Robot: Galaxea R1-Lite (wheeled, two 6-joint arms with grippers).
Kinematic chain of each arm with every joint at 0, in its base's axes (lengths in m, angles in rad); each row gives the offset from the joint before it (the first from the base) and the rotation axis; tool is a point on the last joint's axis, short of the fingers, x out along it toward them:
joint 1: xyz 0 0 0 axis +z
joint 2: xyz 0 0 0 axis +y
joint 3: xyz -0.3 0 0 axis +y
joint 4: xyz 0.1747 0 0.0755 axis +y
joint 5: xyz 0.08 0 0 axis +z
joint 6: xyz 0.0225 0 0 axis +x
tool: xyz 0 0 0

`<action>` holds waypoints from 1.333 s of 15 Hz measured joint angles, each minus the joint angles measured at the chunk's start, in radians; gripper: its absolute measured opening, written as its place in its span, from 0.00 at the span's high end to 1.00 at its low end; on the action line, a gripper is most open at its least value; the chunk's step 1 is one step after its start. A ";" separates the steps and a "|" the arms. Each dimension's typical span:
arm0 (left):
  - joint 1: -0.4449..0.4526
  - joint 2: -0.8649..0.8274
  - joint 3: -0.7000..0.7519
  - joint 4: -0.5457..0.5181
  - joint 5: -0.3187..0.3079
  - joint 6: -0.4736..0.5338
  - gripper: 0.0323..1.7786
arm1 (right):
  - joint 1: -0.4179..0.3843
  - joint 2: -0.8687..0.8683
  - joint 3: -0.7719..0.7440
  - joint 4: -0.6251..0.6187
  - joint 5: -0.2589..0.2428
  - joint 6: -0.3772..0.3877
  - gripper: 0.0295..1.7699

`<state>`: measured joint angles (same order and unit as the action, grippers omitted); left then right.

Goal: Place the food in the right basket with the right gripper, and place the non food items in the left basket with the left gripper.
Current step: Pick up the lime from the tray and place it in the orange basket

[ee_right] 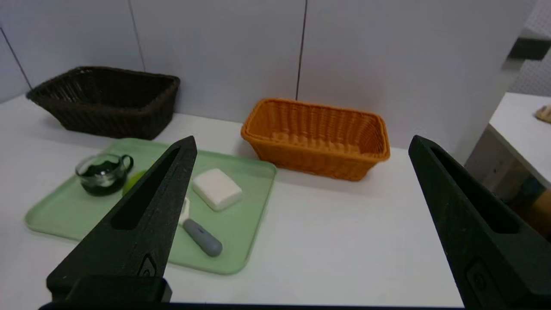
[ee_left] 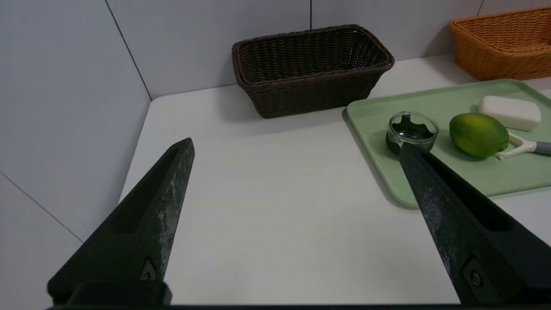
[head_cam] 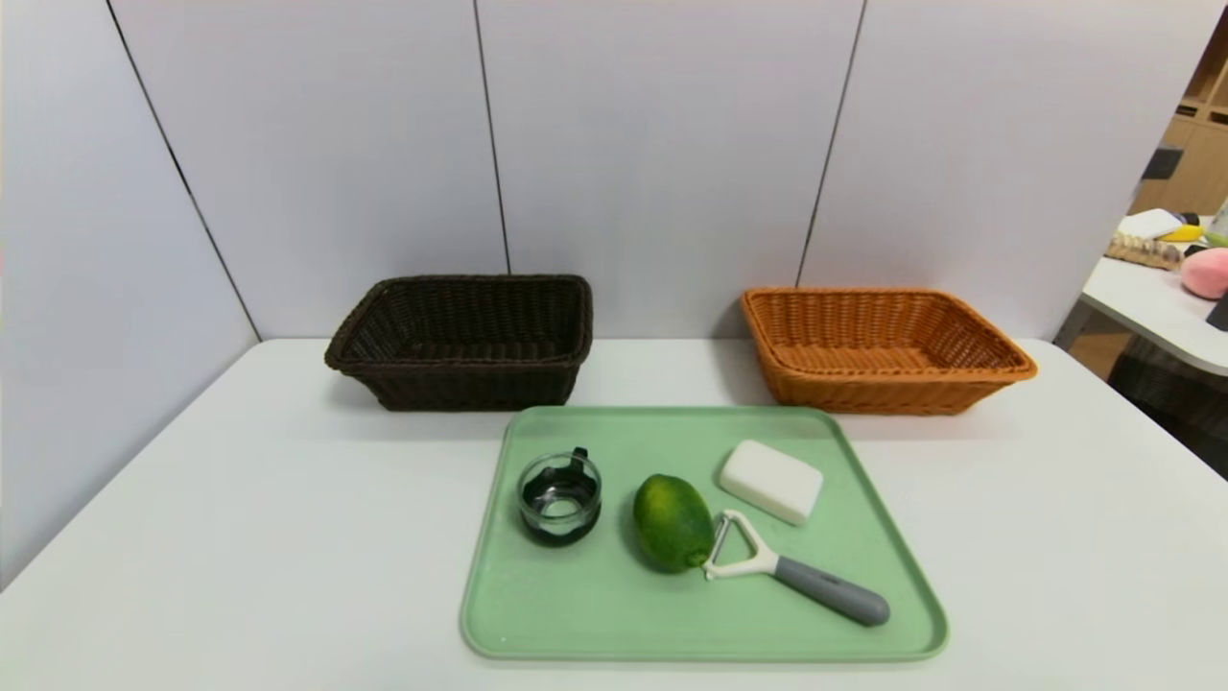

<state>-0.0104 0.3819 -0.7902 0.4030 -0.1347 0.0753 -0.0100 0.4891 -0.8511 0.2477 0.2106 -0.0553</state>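
On the green tray (head_cam: 595,614) lie a dark-green fruit (head_cam: 673,522), a glass cup with a black holder (head_cam: 560,497), a white soap-like block (head_cam: 771,481) and a white peeler with a grey handle (head_cam: 796,572). Behind the tray stand the dark brown left basket (head_cam: 470,384) and the orange right basket (head_cam: 873,389), both holding nothing. Neither gripper shows in the head view. My left gripper (ee_left: 297,144) is open over bare table to the left of the tray, the cup (ee_left: 412,131) just beyond one fingertip. My right gripper (ee_right: 303,138) is open over bare table to the right of the tray.
Grey wall panels close off the table right behind the baskets and along its left side. A second white table (head_cam: 1161,288) with loose objects stands off to the right, across a gap.
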 joint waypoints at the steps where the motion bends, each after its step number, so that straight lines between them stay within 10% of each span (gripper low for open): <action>1: 0.000 0.064 -0.056 0.002 0.000 0.003 0.05 | 0.000 0.089 -0.100 0.011 0.023 -0.001 0.04; 5: 0.000 0.311 -0.218 0.006 -0.002 0.007 0.05 | 0.047 0.424 -0.393 0.064 0.053 -0.002 0.04; 14: -0.130 0.644 -0.332 0.053 0.094 -0.015 0.05 | 0.575 0.963 -0.596 0.091 -0.328 0.081 0.04; 20: -0.251 0.712 -0.347 0.053 0.197 -0.117 0.05 | 0.778 1.149 -0.701 0.322 -0.400 0.276 0.04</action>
<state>-0.2611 1.0943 -1.1368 0.4564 0.0626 -0.0421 0.7677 1.6381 -1.5519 0.5696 -0.1896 0.2202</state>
